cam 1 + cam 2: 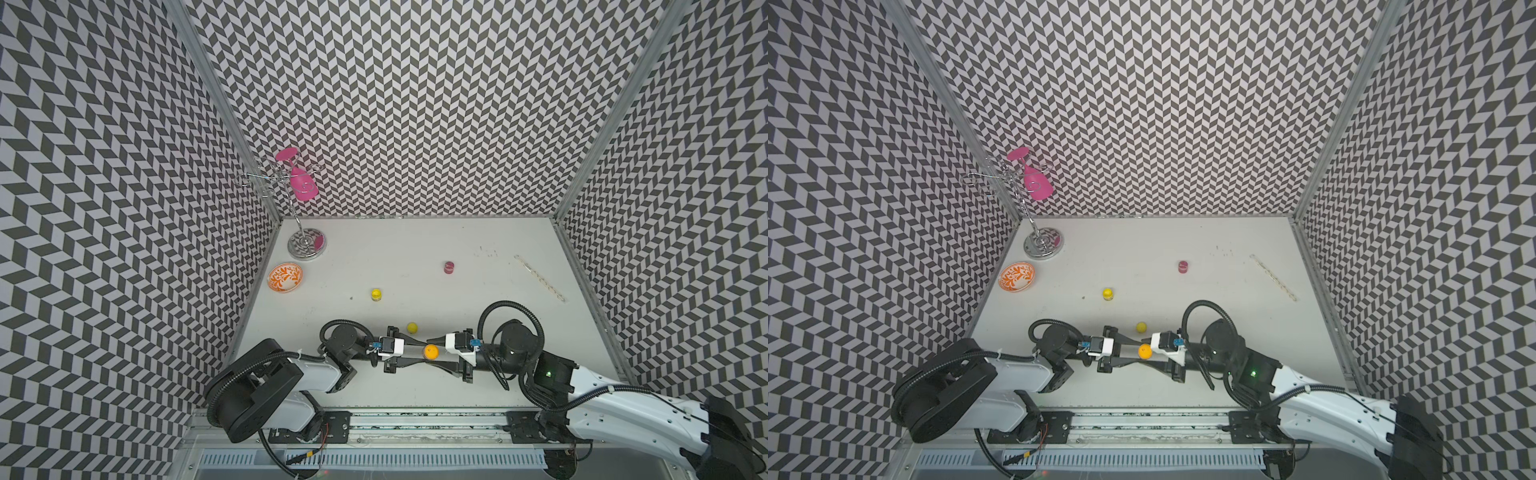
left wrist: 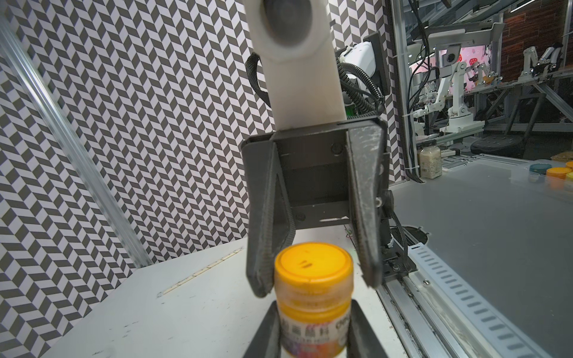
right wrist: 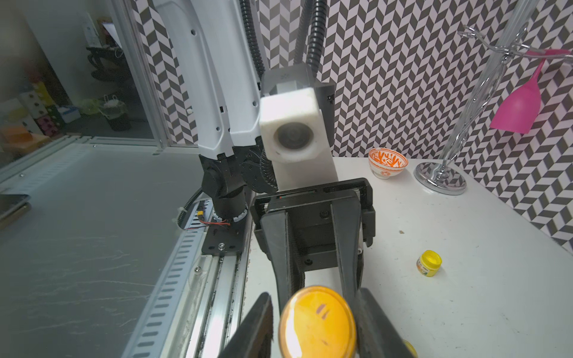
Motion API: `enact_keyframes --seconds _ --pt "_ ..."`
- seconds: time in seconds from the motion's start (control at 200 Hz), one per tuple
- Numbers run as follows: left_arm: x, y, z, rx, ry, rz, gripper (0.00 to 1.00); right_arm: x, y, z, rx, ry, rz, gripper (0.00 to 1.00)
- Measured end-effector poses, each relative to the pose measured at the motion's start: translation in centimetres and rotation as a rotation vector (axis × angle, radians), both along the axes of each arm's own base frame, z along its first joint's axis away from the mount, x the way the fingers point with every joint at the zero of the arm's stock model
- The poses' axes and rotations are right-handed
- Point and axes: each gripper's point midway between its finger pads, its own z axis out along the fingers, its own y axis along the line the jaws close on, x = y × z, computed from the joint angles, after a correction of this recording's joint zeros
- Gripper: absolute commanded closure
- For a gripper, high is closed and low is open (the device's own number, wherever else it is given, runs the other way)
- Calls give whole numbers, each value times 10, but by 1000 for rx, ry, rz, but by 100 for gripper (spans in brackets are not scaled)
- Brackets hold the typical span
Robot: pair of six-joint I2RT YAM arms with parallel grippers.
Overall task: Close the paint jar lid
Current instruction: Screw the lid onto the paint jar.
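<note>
left to right, both top views. glass rack (image 1: 305, 245) stands in the far left corner close to the side wall, a pink glass (image 1: 301, 183) hanging on it. orange bowl (image 1: 284, 277) sits just inside the table (image 1: 415, 249)'s left edge. yellow jar (image 1: 376, 294) stands left of centre, and a small yellow round piece (image 1: 412, 328) lies just beyond the arms.

left gripper (image 2: 313, 338) is clamped on the body of the orange paint jar (image 1: 431, 352), centre front, near the front rail (image 1: 415, 419). the jar is upright with its long axis vertical, and the lid (image 2: 313, 263) sits on top, facing up. its base is clear of the table.

right gripper (image 3: 316, 328) comes in from the opposite side with narrow jaws bracketing the lid. one finger lies against it, a sliver seems to show at the other, so i cannot tell if it grips.

red jar (image 1: 448, 267) stands farther back. the widest bare stretch lies along the back wall. a pale strip (image 1: 540, 278) lies near the right edge.
</note>
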Motion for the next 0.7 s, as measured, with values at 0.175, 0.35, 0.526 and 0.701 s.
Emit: enact_keyframes --seconds 0.175,0.35,0.526,0.701 --pt "0 0 0 1 2 1 74 1 0 0 -1 -1 -3 70" --pt "8 0 3 -8 -3 58 74 8 -1 3 12 4 -44 78" --pt "28 6 18 -42 -48 281 74 31 3 15 87 48 -181 88" --pt "46 21 14 -36 -77 516 75 47 16 8 136 159 -370 90"
